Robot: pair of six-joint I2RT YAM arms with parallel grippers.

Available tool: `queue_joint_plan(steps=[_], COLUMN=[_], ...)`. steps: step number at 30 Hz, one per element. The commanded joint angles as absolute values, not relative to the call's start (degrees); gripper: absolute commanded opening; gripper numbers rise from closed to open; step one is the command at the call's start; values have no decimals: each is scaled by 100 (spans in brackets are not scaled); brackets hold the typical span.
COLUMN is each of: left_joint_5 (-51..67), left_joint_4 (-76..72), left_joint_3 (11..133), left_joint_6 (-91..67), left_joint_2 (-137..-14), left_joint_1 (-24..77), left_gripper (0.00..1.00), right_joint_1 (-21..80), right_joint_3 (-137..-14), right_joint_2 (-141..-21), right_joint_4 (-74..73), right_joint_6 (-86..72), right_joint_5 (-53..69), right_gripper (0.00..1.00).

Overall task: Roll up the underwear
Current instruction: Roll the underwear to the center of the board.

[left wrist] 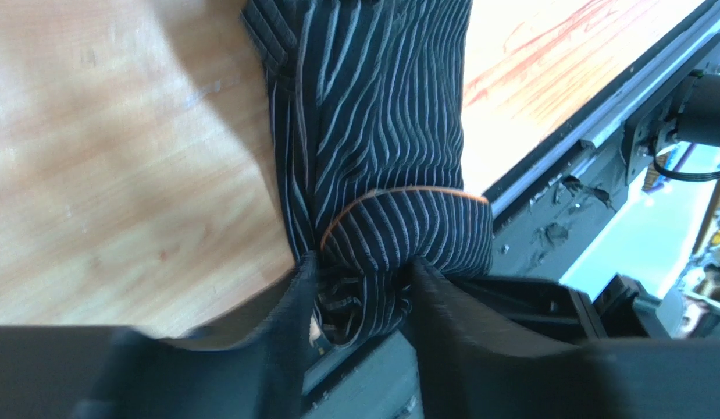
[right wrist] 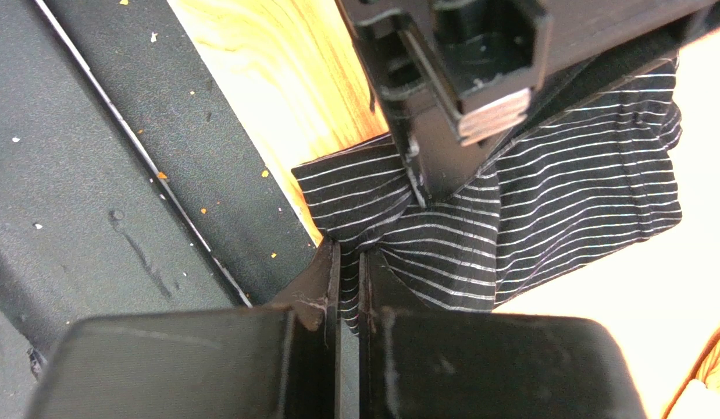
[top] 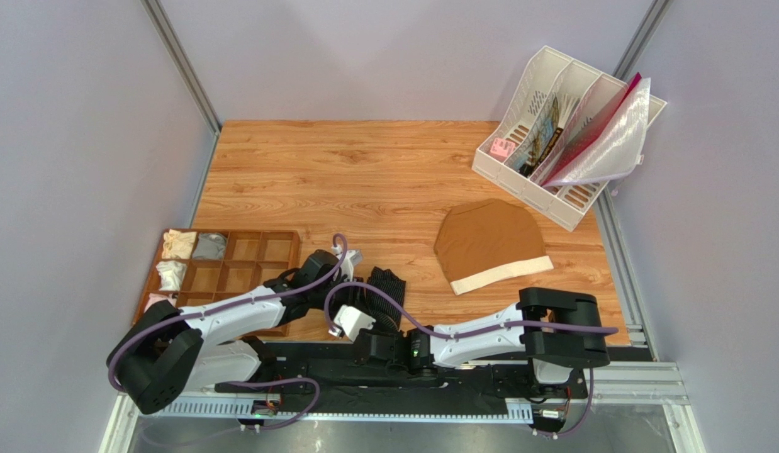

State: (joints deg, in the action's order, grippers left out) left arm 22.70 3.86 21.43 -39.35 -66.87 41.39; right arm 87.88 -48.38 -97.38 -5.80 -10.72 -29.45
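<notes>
The underwear (top: pixel 385 287) is black with fine pale stripes and lies at the table's near edge, between my two arms. In the left wrist view the underwear (left wrist: pixel 381 131) stretches away from me, and its near end is rolled into a thick wad. My left gripper (left wrist: pixel 359 284) has a finger on each side of that wad and is opening. In the right wrist view my right gripper (right wrist: pixel 348 262) is shut on a thin fold at the edge of the underwear (right wrist: pixel 547 209). The left gripper's body (right wrist: pixel 451 78) sits just above the cloth there.
Plain brown briefs (top: pixel 493 245) with a cream waistband lie flat at mid right. A wooden compartment tray (top: pixel 261 274) at the left holds rolled cloths. A white file rack (top: pixel 554 142) stands at the back right. The black base rail (top: pixel 441 377) runs right beside the underwear.
</notes>
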Motion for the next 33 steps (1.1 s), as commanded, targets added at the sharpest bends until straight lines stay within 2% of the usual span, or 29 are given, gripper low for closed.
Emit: queue_joint_plan(steps=[1,7,21,26,33], left_joint_5=[2331,1601,826,1326,1933], left_joint_4=[1211,1749,1820,1302,265], left_joint_3=[2425,2584,2409,2171,1812], left_joint_6=[-3929,-3850,-3736,-3455,-3155], left_joint_2=[-6268,-5696,-4651,-4228,-4614], left_joint_1=[4210,4192,3973,3973,3982], left_gripper=[58,67,68,65,62], right_joint_1=[8614,8025,6689,6188,5494], right_joint_3=[-4649,-4641,-5106,-5335,-5660], right_joint_2=[-9651,-9062,-8912,-8965,-9228], right_joint_4=[-1054,-1169,-1705,-1916,-2065], right_joint_6=[-1371,-1459,-1266,-1344,-1380], right_joint_5=[-1935,-871,1238,1879,2899], right_gripper=[0,0,0,0,0])
